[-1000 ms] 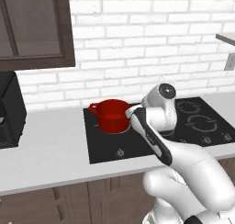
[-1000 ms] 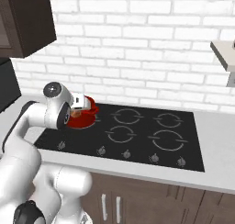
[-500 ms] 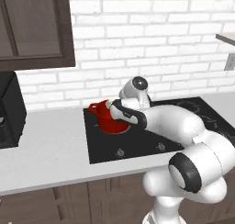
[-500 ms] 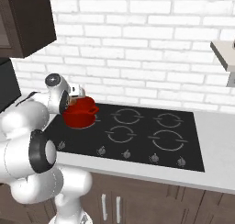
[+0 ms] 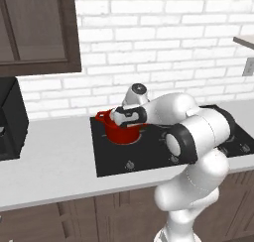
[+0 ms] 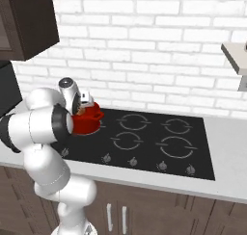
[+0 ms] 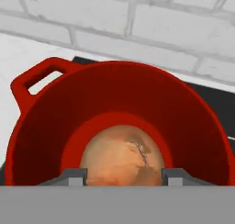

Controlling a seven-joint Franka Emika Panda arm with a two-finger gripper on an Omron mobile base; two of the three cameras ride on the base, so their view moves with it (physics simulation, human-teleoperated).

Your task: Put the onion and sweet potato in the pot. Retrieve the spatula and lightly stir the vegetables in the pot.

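The red pot [image 5: 124,133] [image 6: 89,124] stands on the back left burner. My gripper [image 5: 120,118] [image 6: 85,104] hangs just above the pot's opening, pointing down into it. In the hand view the onion [image 7: 121,156], a pale tan-orange round lump, sits between my two fingertips [image 7: 75,175], over the pot's red inside [image 7: 46,126]. My gripper [image 7: 123,175] is shut on the onion. One loop handle [image 7: 34,78] shows at the pot's rim. The sweet potato and the spatula are out of view.
The black cooktop [image 6: 159,142] has several burners, with knobs along its front edge. White brick wall rises right behind the pot. A dark appliance [image 5: 7,122] stands on the pale counter at far left, under a dark wall cabinet [image 5: 34,28].
The arm has swung left from beside the pot to over its opening, carrying the onion. The pot and the base have stayed put.
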